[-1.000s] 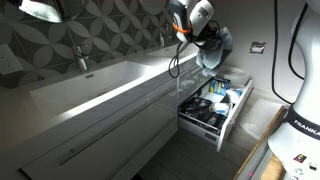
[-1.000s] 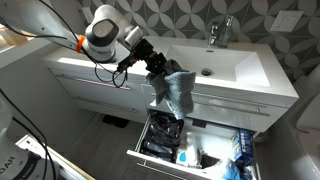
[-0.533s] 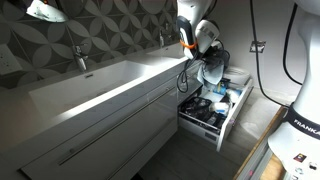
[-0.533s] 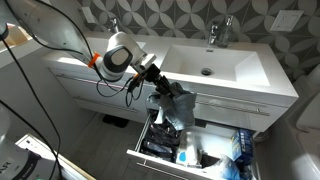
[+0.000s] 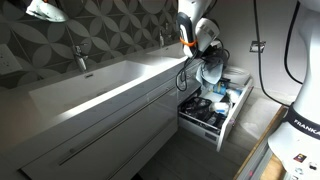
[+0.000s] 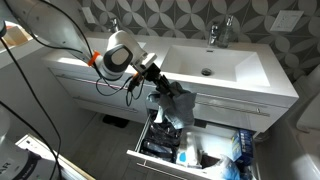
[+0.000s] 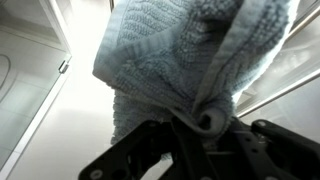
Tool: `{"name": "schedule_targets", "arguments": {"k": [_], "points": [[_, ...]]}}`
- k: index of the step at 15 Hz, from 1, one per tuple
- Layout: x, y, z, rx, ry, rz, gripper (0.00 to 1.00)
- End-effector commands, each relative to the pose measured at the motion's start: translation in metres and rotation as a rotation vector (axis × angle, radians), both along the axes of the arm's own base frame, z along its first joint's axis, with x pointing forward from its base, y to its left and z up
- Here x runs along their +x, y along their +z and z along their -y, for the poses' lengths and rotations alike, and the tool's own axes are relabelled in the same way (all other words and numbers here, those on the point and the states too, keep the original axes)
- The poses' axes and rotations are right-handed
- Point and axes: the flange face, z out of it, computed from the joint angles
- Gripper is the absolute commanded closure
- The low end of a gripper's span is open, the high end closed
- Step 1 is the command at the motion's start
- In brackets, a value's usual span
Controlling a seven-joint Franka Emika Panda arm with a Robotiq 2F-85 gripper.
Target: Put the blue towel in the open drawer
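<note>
My gripper [image 6: 160,82] is shut on the blue towel [image 6: 177,104], a grey-blue knitted cloth that hangs from the jaws over the open drawer [image 6: 190,150] of the white vanity. In an exterior view the towel [image 5: 211,68] hangs above the drawer [image 5: 213,108], its lower edge near the drawer's contents. In the wrist view the towel [image 7: 190,55] fills most of the frame, a fold of it pinched between the black fingers [image 7: 203,128].
The drawer holds several dark and blue items [image 6: 200,155]. The white vanity top with a sink [image 6: 215,62] and faucets [image 6: 218,30] is right behind. Cables [image 6: 120,75] hang off the arm. A white robot base [image 5: 300,130] stands near the drawer.
The arm lowered with the towel from above the counter edge down toward the open drawer a second ago. Over the last half second it lowered the towel slightly further.
</note>
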Motion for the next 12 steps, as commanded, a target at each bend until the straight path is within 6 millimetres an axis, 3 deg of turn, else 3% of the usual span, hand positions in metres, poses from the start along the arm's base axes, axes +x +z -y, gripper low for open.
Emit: {"name": "schedule_targets", "arguments": {"k": [1,7,12], "points": [[-0.021,-0.007,0.009,-0.028,0.000,-0.071,0.94],[-0.076,-0.035,0.049,0.030,0.121,-0.146,0.94],[-0.084,-0.078,0.079,0.119,0.204,-0.137,0.94]]}}
